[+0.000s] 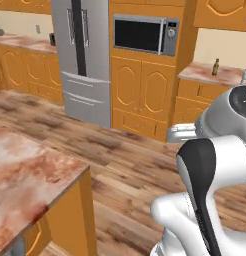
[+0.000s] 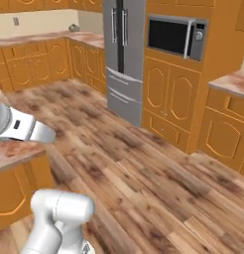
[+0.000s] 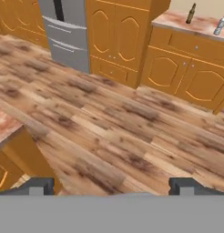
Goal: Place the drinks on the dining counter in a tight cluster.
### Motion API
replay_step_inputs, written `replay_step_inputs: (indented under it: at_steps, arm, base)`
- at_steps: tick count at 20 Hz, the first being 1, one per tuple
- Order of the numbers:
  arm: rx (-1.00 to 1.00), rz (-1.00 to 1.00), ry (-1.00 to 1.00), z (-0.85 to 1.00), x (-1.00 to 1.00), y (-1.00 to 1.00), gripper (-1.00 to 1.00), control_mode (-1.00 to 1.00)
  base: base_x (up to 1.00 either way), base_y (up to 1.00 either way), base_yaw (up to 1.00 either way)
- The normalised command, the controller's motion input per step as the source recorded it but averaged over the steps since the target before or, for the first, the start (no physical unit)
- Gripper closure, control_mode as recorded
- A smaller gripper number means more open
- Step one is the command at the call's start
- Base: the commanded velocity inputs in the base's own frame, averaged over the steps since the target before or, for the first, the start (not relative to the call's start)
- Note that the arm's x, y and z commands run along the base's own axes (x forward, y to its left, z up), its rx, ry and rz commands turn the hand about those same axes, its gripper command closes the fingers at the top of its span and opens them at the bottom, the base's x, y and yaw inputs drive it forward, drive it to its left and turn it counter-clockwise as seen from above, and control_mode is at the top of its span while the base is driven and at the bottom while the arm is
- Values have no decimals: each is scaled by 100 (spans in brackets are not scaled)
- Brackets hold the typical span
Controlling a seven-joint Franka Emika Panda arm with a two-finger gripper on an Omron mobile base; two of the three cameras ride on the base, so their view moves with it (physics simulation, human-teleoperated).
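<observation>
Two drinks stand on the far marbled counter below the wall cabinets: a slim dark brown bottle [image 3: 191, 13] [image 1: 215, 66] and, to its right, a small clear water bottle [image 3: 220, 25] [image 1: 244, 76]. The dining counter [image 1: 25, 175] with its reddish marbled top and orange base lies at the lower left; its corner also shows in the hand view [image 3: 4, 127] and in the right base view [image 2: 15, 149]. My gripper [image 3: 113, 187] is open with nothing between its fingers. It hangs over the wooden floor, far from both bottles, facing them.
A steel fridge [image 1: 82, 60] and a built-in microwave [image 1: 145, 35] stand along the back wall among orange cabinets. A wide wooden floor [image 3: 132, 118] separates the dining counter from the far counter. My white arm [image 1: 215, 190] fills the lower right of the left base view.
</observation>
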Motion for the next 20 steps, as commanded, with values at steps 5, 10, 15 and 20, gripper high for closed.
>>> replay_step_inputs:
  at_steps: [5, 10, 15, 20]
  arm:
    - [0, 0, 0, 0, 0, 0, -100, 100]
    - [0, 0, 0, 0, 0, 0, -100, 100]
    - [0, 0, 0, 0, 0, 0, -100, 100]
    - [0, 0, 0, 0, 0, 0, -100, 100]
  base:
    - [90, -94, -39]
    - [100, -94, -33]
    - [100, -96, -25]
    - [100, -81, -17]
